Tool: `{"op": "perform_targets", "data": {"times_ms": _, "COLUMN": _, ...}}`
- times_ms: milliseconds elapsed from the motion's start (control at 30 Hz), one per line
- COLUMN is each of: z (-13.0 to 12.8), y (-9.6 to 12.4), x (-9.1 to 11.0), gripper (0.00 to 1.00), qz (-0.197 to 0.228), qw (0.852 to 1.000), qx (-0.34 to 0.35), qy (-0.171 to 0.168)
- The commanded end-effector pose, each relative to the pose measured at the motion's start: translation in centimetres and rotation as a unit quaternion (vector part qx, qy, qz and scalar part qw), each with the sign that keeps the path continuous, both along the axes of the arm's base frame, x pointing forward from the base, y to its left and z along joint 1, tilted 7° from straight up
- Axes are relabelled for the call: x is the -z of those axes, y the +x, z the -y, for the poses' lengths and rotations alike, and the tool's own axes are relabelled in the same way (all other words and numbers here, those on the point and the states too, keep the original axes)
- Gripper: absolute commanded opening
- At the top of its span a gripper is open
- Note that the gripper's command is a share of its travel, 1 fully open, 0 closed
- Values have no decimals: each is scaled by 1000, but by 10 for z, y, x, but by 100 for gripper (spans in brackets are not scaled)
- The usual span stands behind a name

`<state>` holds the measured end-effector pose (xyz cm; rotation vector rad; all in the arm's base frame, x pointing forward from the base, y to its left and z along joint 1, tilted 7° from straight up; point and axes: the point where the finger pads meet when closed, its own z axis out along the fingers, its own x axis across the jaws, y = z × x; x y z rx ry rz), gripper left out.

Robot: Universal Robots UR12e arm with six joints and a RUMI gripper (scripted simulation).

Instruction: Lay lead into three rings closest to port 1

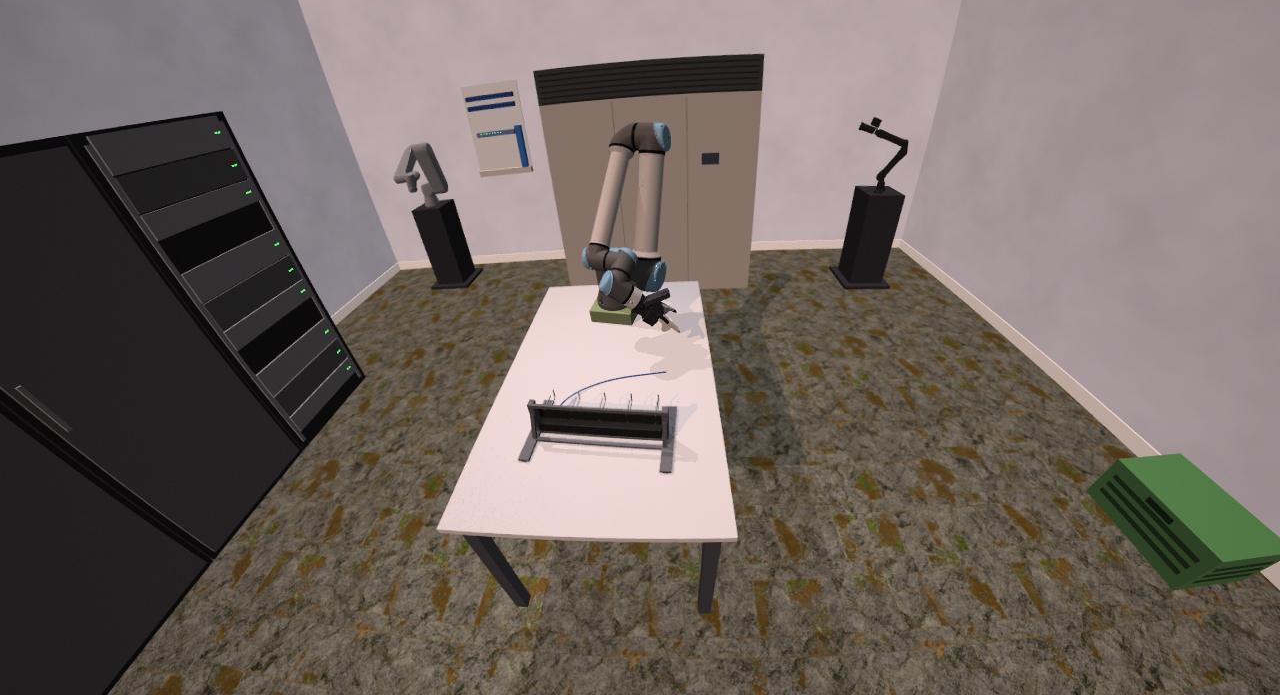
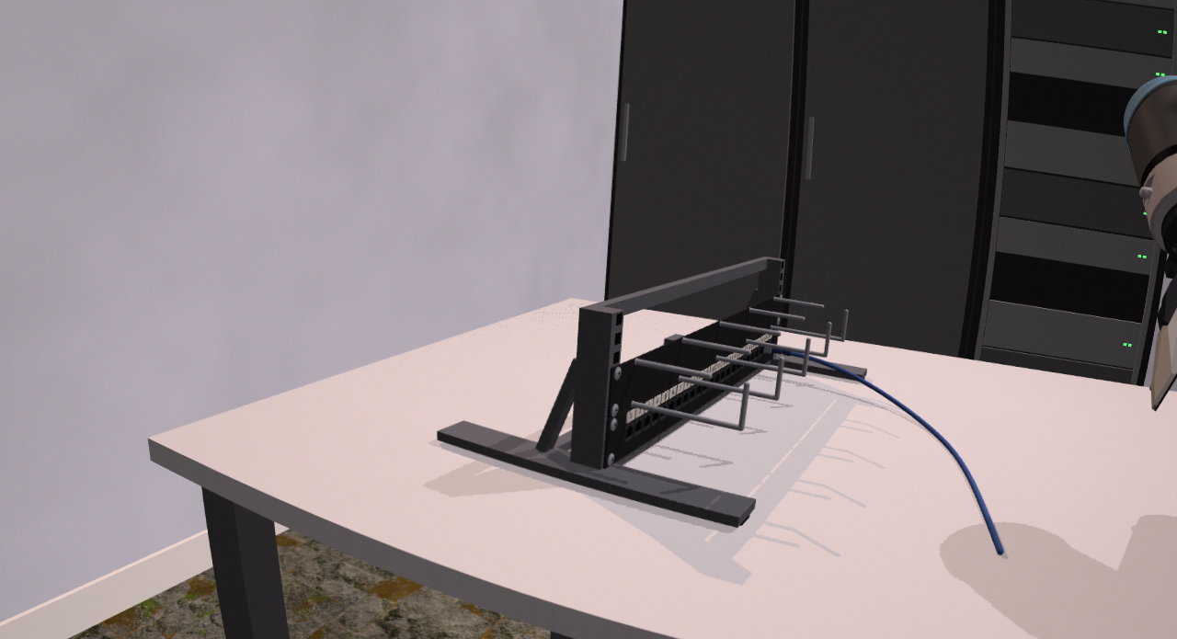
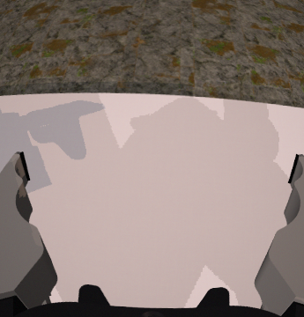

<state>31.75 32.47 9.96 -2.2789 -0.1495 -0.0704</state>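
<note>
The rack (image 1: 669,431) (image 2: 594,388) stands upright on the table, its ports and rings facing the arm. The blue lead (image 1: 608,380) (image 2: 930,424) leaves the ports near the rack's far end in the exterior view. It arches out past the rings, and its free end rests on the table. The ring nearest port 1 (image 2: 745,406) and the two beside it hold no lead. Whether the lead passes through a ring near its plug, I cannot tell. My gripper (image 1: 673,317) (image 3: 159,155) is wide open and empty above the table by the arm's base, away from the lead and rack.
The white table (image 1: 581,503) (image 2: 329,438) carries the rack and the arm; its edge and the floor show ahead in the wrist view. The arm's olive base block (image 1: 611,316) is at the table's back. The rack's feet stick out beneath the rings.
</note>
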Motion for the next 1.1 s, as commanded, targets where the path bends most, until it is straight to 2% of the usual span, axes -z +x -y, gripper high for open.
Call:
{"op": "perform_targets", "data": {"times_ms": 0, "z": 0, "y": 0, "x": 0, "gripper": 100, "qz": 0, "qw": 1000, "qx": 0, "qy": 0}}
{"op": "perform_targets", "data": {"times_ms": 600, "z": 0, "y": 1, "x": -2, "gripper": 100, "qz": 0, "qw": 1000, "qx": 0, "qy": 0}}
{"op": "perform_targets", "data": {"times_ms": 700, "z": 1, "y": 2, "x": -17, "gripper": 100, "qz": 0, "qw": 1000, "qx": 0, "qy": 0}}
{"op": "perform_targets", "data": {"times_ms": 833, "z": 0, "y": -1, "x": -60, "gripper": 100, "qz": 0, "qw": 1000, "qx": 0, "qy": 0}}
{"op": "perform_targets", "data": {"times_ms": 933, "z": 0, "y": -3, "x": -71, "gripper": 100, "qz": 0, "qw": 1000, "qx": 0, "qy": 0}}
{"op": "perform_targets", "data": {"times_ms": 1000, "z": -2, "y": -7, "x": -89, "gripper": 100, "qz": 0, "qw": 1000, "qx": 0, "qy": 0}}
{"op": "perform_targets", "data": {"times_ms": 1067, "z": -2, "y": -7, "x": -89, "gripper": 100, "qz": 0, "qw": 1000, "qx": 0, "qy": 0}}
